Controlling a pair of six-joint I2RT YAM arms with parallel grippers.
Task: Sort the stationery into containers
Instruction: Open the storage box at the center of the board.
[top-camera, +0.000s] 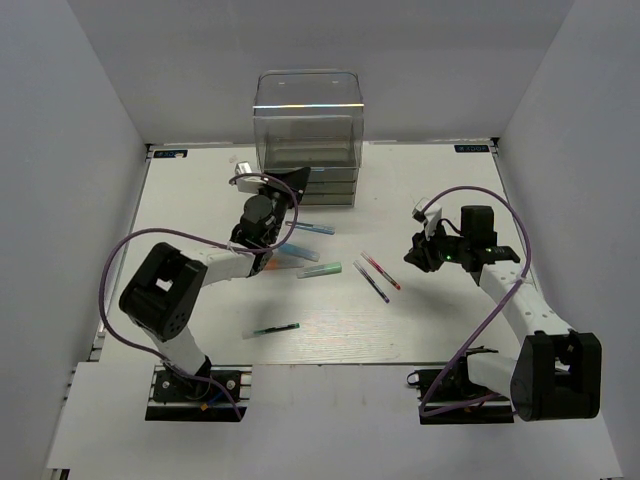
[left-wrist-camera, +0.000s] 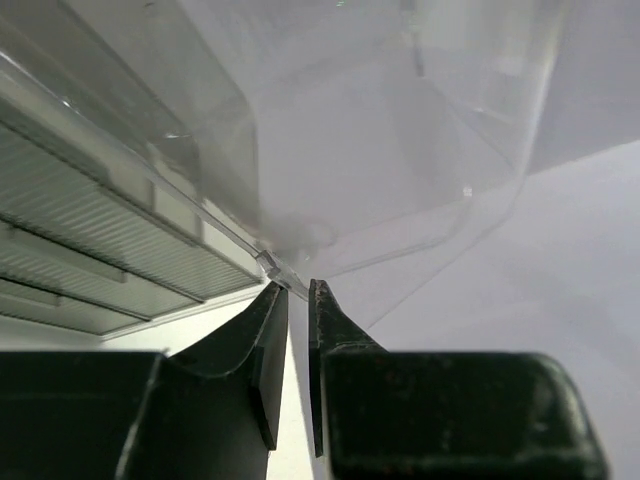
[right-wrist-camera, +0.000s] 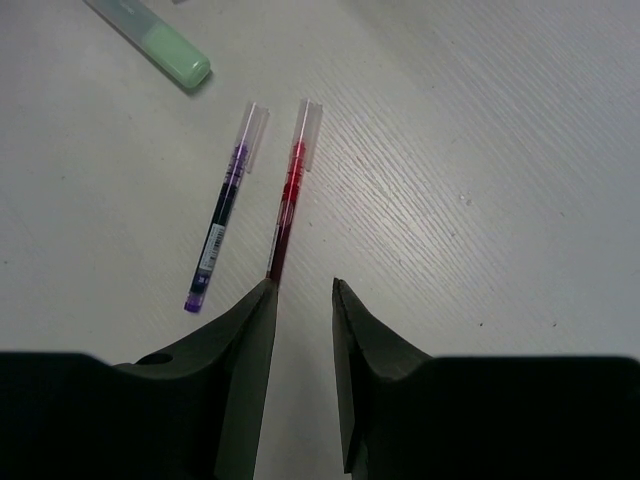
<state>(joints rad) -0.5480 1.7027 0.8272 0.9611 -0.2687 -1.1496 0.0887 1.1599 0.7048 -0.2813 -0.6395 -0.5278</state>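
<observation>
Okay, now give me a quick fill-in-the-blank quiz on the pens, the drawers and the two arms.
1. The red pen lies beside a ___ pen.
2. The right gripper, holding nothing, has its jaws ___.
3. The marker in the right wrist view is ___.
4. The arm reaching to the drawers is the ___ one.
Missing words: purple; open; green; left.
</observation>
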